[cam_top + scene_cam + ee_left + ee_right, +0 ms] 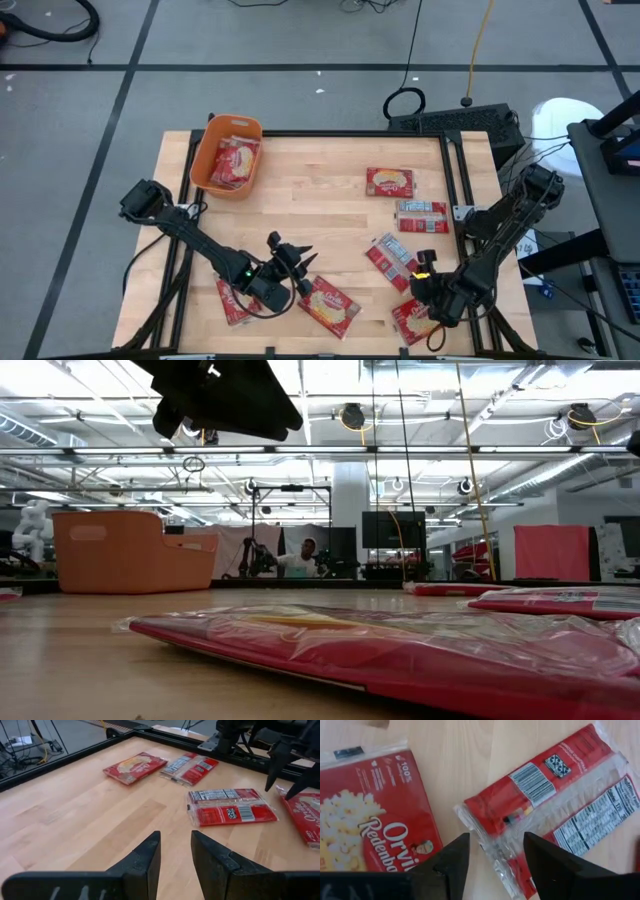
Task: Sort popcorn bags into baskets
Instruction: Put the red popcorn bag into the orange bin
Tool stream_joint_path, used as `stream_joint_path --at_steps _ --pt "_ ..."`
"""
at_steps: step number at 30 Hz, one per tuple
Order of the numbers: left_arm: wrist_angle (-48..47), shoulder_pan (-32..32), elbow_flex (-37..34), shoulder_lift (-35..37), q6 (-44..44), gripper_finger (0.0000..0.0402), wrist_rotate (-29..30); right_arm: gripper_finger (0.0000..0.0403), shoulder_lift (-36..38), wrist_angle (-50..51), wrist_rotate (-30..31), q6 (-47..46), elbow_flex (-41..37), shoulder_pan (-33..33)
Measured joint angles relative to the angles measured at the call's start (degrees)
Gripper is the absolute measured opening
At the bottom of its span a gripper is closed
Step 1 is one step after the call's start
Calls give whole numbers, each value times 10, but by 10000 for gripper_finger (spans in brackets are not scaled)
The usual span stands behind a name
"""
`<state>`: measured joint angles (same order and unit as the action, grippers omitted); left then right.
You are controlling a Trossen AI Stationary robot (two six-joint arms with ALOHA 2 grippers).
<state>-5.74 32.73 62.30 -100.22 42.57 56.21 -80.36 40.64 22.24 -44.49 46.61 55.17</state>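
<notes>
On the wooden table (310, 200) the popcorn bags lie in several places. Taking the table centre as the middle of a clock in the high view, the orange basket (207, 150) stands at about 10 o'clock, near the far left corner, with at least one bag (234, 163) already inside it. Two bags lie at 2 to 3 o'clock: one front side up (390, 182) and one with the label side up (422, 215). A bag with barcode side up (390, 262) lies at about 4 o'clock, and another bag (412, 320) lies at 5 o'clock by the near edge. At 6 to 7 o'clock there are two more, one (330, 305) just beside the left gripper and one (232, 300) partly under the left arm.

The right gripper (428, 288) hovers low over the barcode bag (540, 780); its fingers are moderately open, they stand on both sides of the clear crimped end of the wrapper and hold nothing. The left gripper (290, 262) waits at about 6 o'clock with its fingers a little apart and empty.

These packets look light, flat and a bit floppy, with a smooth plastic film that is probably slippery. I judge the loose sealed end is easy to pinch but may slip or tear; a hold across the short edge of the packet body, where it is thicker and stiffer, seems more safe. Lying so flat, a bag may slide on the wood when the fingers close.
</notes>
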Motion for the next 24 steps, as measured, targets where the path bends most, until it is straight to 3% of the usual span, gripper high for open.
stream_joint_path --at_steps 16,24 --pt "0 0 0 0 11 113 0 171 0 -112 5 39 -72 27" --pt "0 0 0 0 12 113 0 171 0 -130 59 82 -105 27"
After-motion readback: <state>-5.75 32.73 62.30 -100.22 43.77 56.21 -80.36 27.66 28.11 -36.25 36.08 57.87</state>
